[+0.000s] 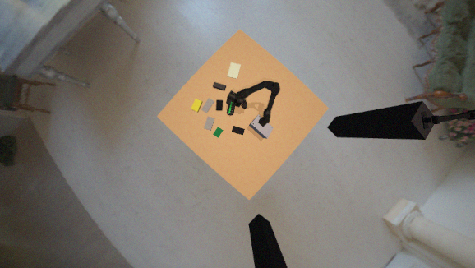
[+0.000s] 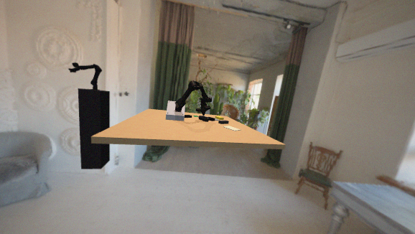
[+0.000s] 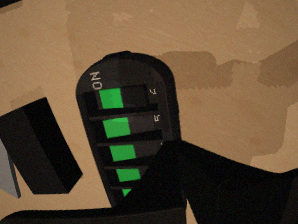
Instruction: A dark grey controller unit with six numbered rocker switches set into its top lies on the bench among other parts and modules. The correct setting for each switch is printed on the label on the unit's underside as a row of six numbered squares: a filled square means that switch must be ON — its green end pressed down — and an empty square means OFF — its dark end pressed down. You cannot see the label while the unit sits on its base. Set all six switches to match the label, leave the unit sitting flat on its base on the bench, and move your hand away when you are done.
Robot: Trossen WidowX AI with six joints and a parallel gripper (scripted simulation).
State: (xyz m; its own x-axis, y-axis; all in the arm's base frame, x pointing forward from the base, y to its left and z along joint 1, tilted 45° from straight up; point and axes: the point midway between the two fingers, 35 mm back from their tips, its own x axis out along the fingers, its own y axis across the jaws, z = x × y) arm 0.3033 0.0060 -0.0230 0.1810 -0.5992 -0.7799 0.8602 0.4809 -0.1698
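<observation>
The dark grey controller unit (image 1: 230, 108) (image 3: 167, 82) lies on the bench with its switches facing up. In the wrist view several green switch ends stand in a row along the side marked ON; which ends are pressed down is hard to tell. The label on its underside is hidden. My gripper (image 1: 232, 99) (image 2: 203, 113) (image 3: 172, 148) is shut with nothing in it. It is over the unit, and its dark shape covers the unit's lower part in the wrist view. Whether it touches a switch cannot be told.
A black module (image 1: 219, 105) (image 3: 42, 150) lies just left of the unit, with two grey plates (image 1: 208, 105) (image 1: 209, 123) and a yellow block (image 1: 196, 105) beyond. A dark bar (image 1: 219, 86), a cream sheet (image 1: 234, 70), a green piece (image 1: 218, 131) and another black module (image 1: 237, 130) lie around.
</observation>
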